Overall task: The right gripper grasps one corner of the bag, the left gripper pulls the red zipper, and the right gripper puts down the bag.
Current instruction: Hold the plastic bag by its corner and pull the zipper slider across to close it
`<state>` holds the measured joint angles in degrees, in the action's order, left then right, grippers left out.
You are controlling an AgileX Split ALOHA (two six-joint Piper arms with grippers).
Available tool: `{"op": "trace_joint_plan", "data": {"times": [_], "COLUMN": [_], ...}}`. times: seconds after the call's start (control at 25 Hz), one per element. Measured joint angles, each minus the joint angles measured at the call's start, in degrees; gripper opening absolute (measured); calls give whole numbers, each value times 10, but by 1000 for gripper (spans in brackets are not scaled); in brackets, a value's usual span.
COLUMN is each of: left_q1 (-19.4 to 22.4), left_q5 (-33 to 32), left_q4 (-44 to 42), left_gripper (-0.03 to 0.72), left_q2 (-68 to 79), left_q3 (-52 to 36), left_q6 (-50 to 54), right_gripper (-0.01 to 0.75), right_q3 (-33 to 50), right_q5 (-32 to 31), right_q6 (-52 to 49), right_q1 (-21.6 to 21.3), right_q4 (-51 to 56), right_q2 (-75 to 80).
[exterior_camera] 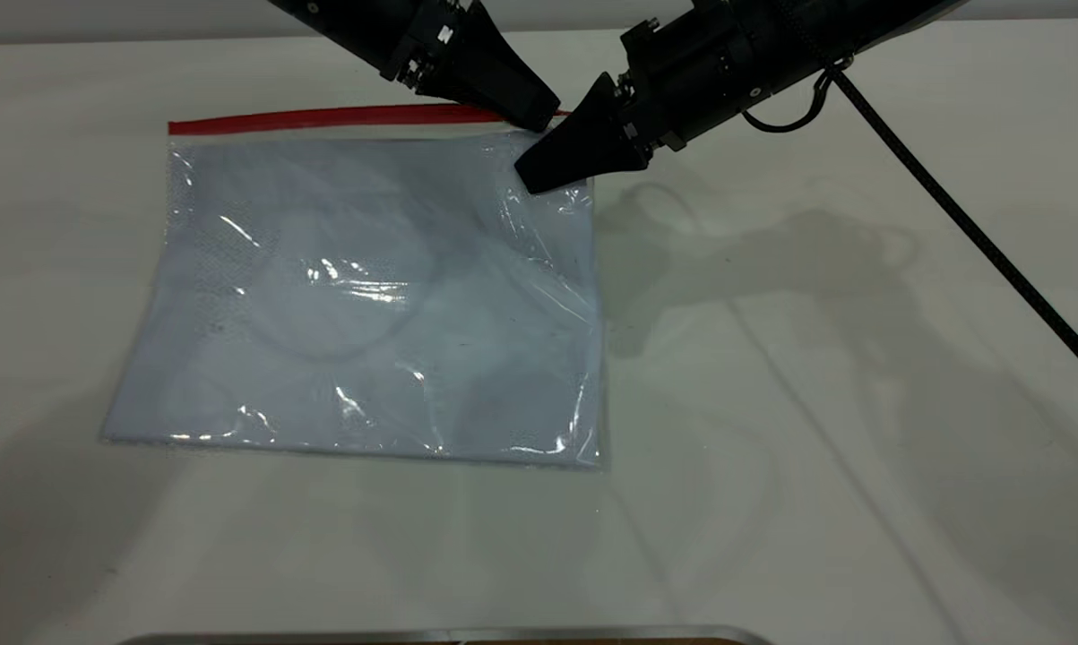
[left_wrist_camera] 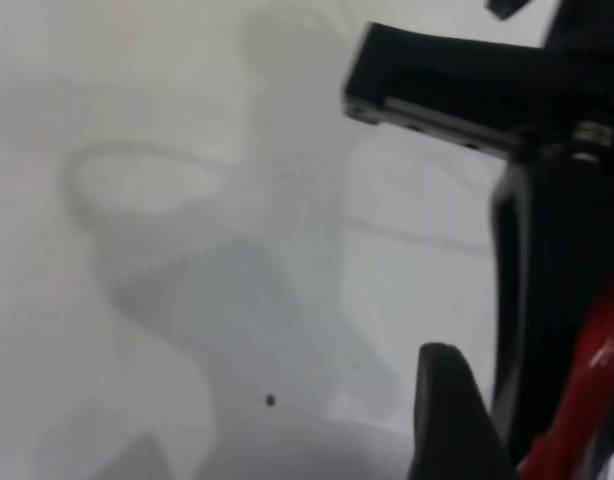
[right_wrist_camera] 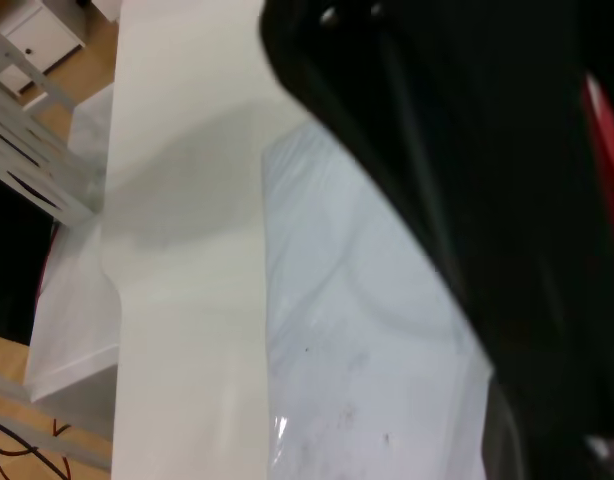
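At the bag's (exterior_camera: 359, 296) zipper-end corner (exterior_camera: 574, 166), my right gripper (exterior_camera: 539, 175) pinches plastic; my left gripper (exterior_camera: 543, 118), closing on the red zipper (exterior_camera: 323, 117), should pull straight along it.

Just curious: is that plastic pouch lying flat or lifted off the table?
Mostly flat: the bag lies spread on the table. Its corner by the right gripper is raised.

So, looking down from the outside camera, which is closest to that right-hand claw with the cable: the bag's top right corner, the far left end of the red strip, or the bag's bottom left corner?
From the right gripper:
1. The corner, at the bag's top right, right at its tip.
2. The left end of the red zipper, along the top edge.
3. The bottom left corner, diagonally opposite, farthest.
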<state>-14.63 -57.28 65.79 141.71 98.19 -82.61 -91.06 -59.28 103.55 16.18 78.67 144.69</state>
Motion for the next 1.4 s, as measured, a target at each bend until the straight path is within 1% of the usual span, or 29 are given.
{"op": "trace_joint_plan", "data": {"times": [0.24, 0.32, 0.44, 0.64, 0.72, 0.92, 1.28, 1.4], "left_q1": [-1, -1, -1, -1, -1, -1, 1, 1], "left_q5": [-5, -5, -5, -5, -5, 2, 6, 12], "left_q4": [0, 1, 1, 1, -3, -22, -22, -21], "left_gripper": [466, 455, 413, 299, 276, 267, 267, 308], "left_q2": [1, 1, 1, 1, 1, 1, 1, 1], "left_q3": [3, 7, 12, 16, 16, 16, 16, 16], "left_q6": [1, 2, 3, 3, 8, 37, 44, 45], "right_gripper": [45, 45, 45, 47, 48, 49, 53, 53], "right_q3": [0, 0, 0, 0, 0, 0, 0, 0], "right_q5": [2, 4, 5, 5, 5, 5, 5, 5], "right_q6": [0, 1, 1, 1, 1, 1, 1, 1], "right_q1": [2, 3, 3, 1, -2, -8, -8, -8], "right_q4": [1, 1, 1, 2, 2, 2, 3, 3], "right_q2": [0, 0, 0, 0, 0, 0, 0, 0]}}
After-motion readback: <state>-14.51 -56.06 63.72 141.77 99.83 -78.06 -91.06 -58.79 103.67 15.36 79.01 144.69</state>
